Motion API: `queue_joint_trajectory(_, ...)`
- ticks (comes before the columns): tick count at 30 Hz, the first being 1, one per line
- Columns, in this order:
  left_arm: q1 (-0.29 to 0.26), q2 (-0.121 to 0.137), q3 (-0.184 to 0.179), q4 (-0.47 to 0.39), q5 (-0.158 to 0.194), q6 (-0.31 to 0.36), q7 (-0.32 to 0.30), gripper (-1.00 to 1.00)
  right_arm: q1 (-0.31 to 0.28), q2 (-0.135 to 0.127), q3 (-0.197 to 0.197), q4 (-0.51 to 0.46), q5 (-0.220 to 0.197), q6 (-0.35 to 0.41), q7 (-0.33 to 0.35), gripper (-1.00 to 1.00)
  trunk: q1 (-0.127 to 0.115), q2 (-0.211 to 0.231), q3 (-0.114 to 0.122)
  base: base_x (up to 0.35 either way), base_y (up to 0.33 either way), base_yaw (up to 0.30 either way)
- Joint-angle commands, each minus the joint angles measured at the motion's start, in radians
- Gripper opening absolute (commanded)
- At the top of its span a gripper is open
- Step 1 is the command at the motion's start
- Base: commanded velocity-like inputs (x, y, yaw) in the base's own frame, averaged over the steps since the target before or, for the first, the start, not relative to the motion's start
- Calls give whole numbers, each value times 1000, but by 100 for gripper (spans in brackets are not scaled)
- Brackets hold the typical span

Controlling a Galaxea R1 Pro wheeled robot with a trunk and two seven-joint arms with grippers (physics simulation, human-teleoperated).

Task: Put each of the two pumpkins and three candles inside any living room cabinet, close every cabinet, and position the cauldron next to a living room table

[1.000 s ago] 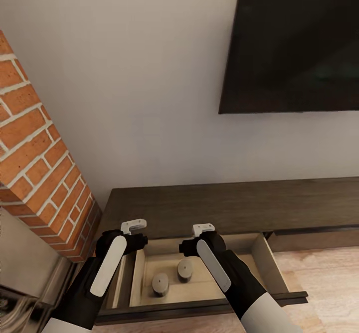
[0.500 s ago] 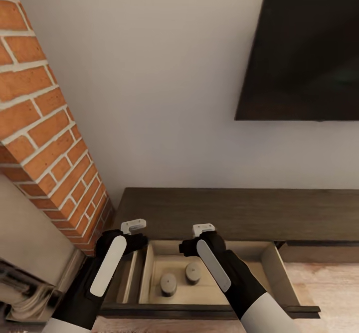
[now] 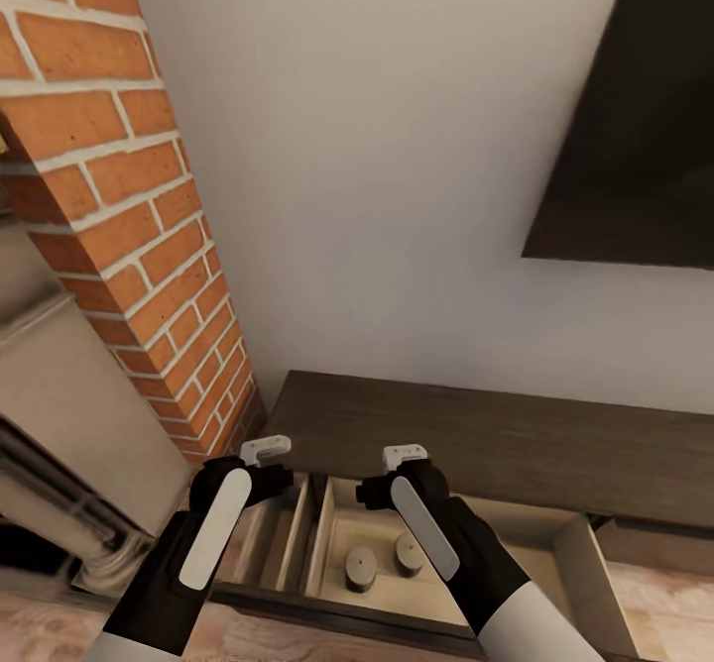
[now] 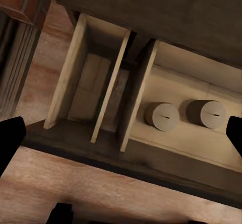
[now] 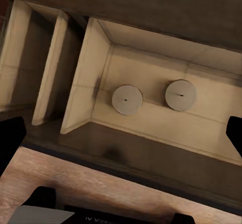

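My view has swung left since a second ago: more brick chimney (image 3: 129,206), less of the dark screen (image 3: 635,137). Dark wooden cabinet (image 3: 476,434), beige drawer (image 5: 151,58) open, holds two stubby tan candles (image 5: 127,99) (image 5: 180,94) upright, side by side, apart. They sit below my left pincer (image 3: 266,450) and right pincer (image 3: 405,457), both spread, empty.

Head view looks forward-down at wall, cabinet (image 3: 476,434); both wrist views face down, nearer, sharing open drawer (image 4: 191,133) with two candles (image 5: 127,99).
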Motion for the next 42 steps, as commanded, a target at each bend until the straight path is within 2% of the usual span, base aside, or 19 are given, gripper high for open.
queue_joint_trajectory(1, -1, 0, -1, 0, 10, 2, 10, 100, -1, 0, 1, -1, -10, 2, -10, 100, -4, 7, 3, 0, 0, 274)
queue_joint_trajectory(6, -1, 0, -1, 0, 10, 2, 10, 100, -1, 0, 1, -1, -10, 2, -10, 100, -23, 42, 21, 0, 0, 274)
queue_joint_trajectory(42, -1, 0, 0, -2, 8, 2, 10, 100, -1, 0, 1, -1, -10, 2, -10, 100, -23, 42, 38, 0, 0, 274)
